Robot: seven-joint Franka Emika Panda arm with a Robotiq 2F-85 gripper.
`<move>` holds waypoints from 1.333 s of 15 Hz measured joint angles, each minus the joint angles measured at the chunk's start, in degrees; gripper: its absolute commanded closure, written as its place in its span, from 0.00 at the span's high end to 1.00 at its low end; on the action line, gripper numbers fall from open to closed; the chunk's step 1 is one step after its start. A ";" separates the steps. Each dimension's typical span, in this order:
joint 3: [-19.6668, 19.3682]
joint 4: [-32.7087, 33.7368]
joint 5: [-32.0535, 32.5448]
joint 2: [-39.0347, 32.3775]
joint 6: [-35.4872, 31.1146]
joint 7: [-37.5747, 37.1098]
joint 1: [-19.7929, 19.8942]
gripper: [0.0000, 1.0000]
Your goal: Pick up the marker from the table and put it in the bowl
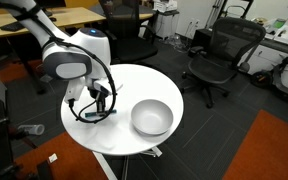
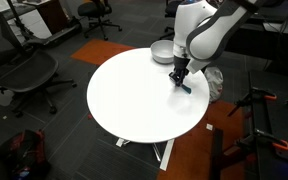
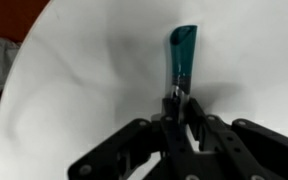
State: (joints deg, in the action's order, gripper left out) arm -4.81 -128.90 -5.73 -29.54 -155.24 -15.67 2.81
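The marker (image 3: 181, 58) is a slim pen with a teal-blue section pointing away from the wrist camera; its middle sits between the fingers of my gripper (image 3: 181, 103), which is shut on it. In an exterior view the gripper (image 1: 97, 103) is low over the round white table (image 1: 124, 85), left of the white-grey bowl (image 1: 152, 117). In an exterior view the gripper (image 2: 180, 78) holds the marker (image 2: 184, 86) at the table (image 2: 134, 95) surface, just in front of the bowl (image 2: 162, 52). Whether the marker still touches the table I cannot tell.
Black office chairs (image 1: 222, 55) (image 2: 24, 70) stand around the table on dark carpet. A light-wood desk (image 1: 44, 18) is at the back. An orange carpet patch (image 1: 274, 150) lies to one side. Tripod legs (image 2: 259, 120) stand near the table.
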 measured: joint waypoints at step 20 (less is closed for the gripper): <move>-6.13 12.25 0.59 10.26 8.33 0.77 3.24 0.05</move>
State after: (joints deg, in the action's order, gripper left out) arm -10.94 -116.65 -5.14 -19.28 -146.90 -14.90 6.05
